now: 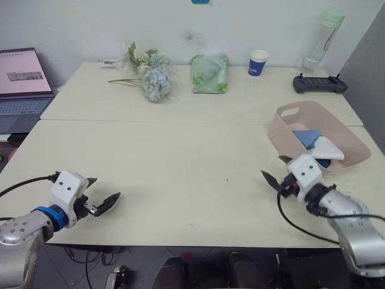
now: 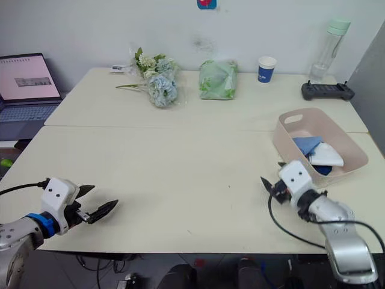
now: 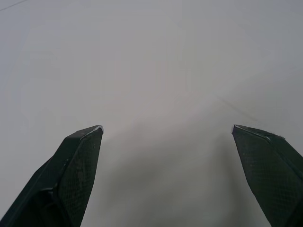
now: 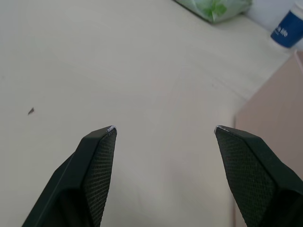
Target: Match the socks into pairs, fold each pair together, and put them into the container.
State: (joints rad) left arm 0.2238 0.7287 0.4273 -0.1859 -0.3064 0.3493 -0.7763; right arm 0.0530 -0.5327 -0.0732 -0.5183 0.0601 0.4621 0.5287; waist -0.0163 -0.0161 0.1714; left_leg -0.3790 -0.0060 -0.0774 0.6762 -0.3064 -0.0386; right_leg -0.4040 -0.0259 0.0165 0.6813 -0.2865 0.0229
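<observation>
The pale pink container (image 1: 287, 112) stands at the table's right side. Inside it lie folded socks: a light blue one (image 1: 307, 138), a white one (image 1: 328, 149) and a bit of dark navy (image 1: 323, 162) below them. My right gripper (image 1: 274, 168) hovers open and empty over the table just in front of the container's near corner; the right wrist view shows the tub wall (image 4: 277, 142) beside one finger. My left gripper (image 1: 103, 189) is open and empty near the table's front left edge, over bare tabletop (image 3: 156, 71).
Along the back of the table are a flower bunch (image 1: 150, 75), a green bag (image 1: 209, 73), a blue paper cup (image 1: 258, 62), a clear bottle (image 1: 320, 42) and a black controller (image 1: 319, 83). A laptop (image 1: 23, 81) sits off the table's left.
</observation>
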